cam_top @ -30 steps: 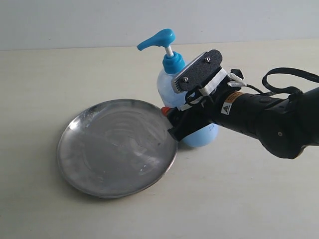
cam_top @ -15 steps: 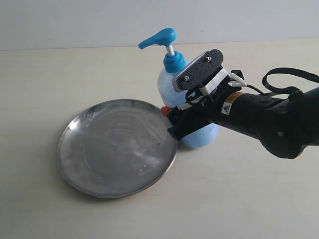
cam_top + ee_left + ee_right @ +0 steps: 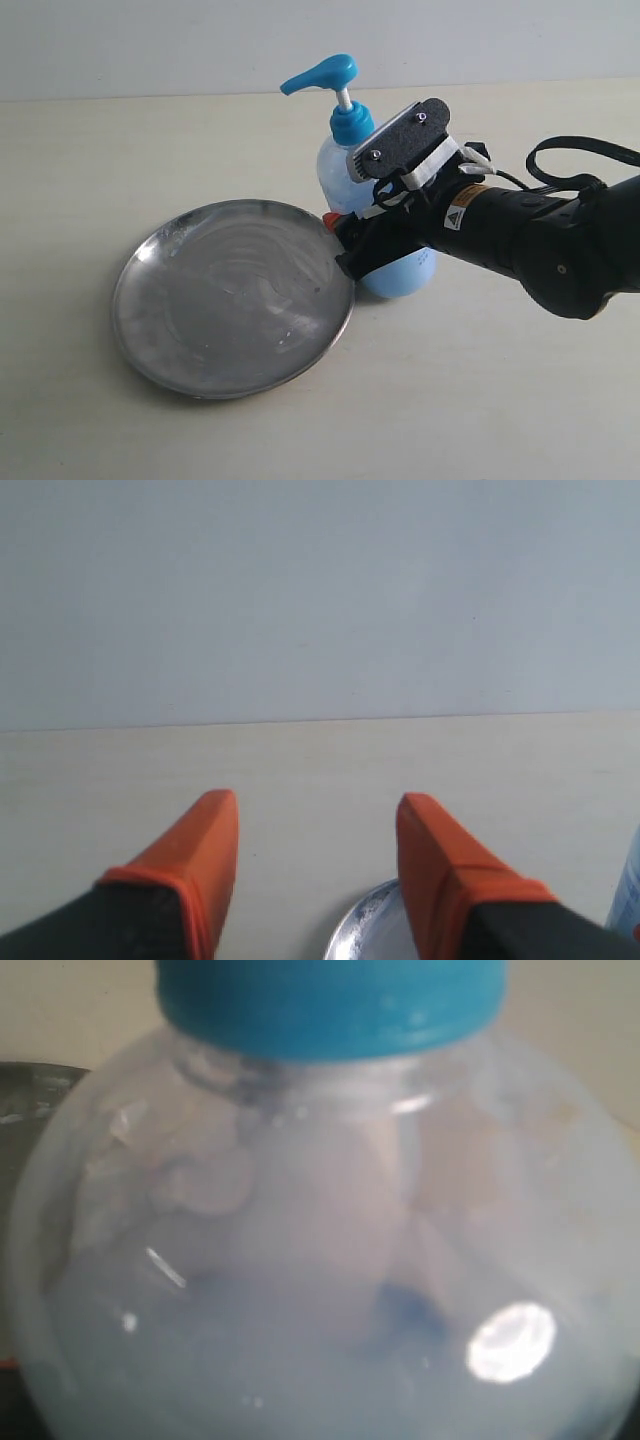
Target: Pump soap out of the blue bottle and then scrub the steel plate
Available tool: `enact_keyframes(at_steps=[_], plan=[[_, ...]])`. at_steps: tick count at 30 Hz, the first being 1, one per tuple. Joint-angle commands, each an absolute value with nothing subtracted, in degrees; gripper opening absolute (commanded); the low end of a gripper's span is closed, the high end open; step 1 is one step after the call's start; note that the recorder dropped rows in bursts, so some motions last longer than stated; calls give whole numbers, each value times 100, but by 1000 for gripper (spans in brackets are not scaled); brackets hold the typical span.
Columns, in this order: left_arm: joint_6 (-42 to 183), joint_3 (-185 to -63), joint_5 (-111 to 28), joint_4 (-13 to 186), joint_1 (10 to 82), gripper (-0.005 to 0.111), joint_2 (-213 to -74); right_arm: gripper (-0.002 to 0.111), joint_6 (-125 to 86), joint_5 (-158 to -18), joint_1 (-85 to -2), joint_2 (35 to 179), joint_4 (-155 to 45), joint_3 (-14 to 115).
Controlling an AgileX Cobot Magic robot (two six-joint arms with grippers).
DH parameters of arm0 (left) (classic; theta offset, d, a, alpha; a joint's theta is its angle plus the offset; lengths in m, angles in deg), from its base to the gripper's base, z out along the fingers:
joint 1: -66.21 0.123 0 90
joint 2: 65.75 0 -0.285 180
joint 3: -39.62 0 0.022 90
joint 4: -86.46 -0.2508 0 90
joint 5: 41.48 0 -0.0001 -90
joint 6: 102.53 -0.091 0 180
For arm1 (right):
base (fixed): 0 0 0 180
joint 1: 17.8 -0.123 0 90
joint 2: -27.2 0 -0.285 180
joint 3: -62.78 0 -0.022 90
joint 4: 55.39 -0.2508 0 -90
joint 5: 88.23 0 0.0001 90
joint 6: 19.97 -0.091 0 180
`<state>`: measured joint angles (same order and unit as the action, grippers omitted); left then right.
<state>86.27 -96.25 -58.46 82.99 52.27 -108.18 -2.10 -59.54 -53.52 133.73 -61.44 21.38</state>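
the steel plate (image 3: pixel 235 298) is lying flat on the cream table (image 3: pixel 480 400), towards the left side of the exterior view. a thin whitish smear of the soap (image 3: pixel 250 265) is showing in curved streaks across its shiny face. the blue bottle (image 3: pixel 335 165) is standing just behind the plate's right rim, close enough that the two are looking as if they touch. its bright blue pump head (image 3: pixel 322 75) is pointing its spout to the left, over the plate's side.

the right arm is reaching in from the right edge of the exterior view. the right gripper (image 3: pixel 362 240) is clamping the bottle's round lower body with its jaws spread wide around it. one orange fingertip (image 3: pixel 330 220) is showing against the bottle's left side, right at the plate's rim, and the other is sitting hidden behind the bottle. in the right wrist view the bottle (image 3: pixel 300 1260) is filling almost the whole picture, milky and translucent, with the blue collar (image 3: pixel 330 995) at one edge.

the left gripper (image 3: pixel 318 860) is not appearing in the exterior view. in its own wrist view its two orange fingers (image 3: pixel 205 850) are standing well apart with nothing between them, above the table. a piece of the plate's rim (image 3: pixel 365 925) and a sliver of the bottle (image 3: pixel 628 900) are showing beyond them.
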Motion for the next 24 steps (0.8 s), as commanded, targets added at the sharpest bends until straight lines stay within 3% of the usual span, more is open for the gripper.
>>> enact_keyframes(at_steps=[1, 24], plan=[[8689, -9668, -5717, 8314, 5195, 50, -10825, 0, -215, -5431, -5374, 13296, -6083, 2198], [8676, -9668, -5676, 8269, 5195, 50, -10824, 0, -216, -5430, -5374, 13296, -6083, 2198]])
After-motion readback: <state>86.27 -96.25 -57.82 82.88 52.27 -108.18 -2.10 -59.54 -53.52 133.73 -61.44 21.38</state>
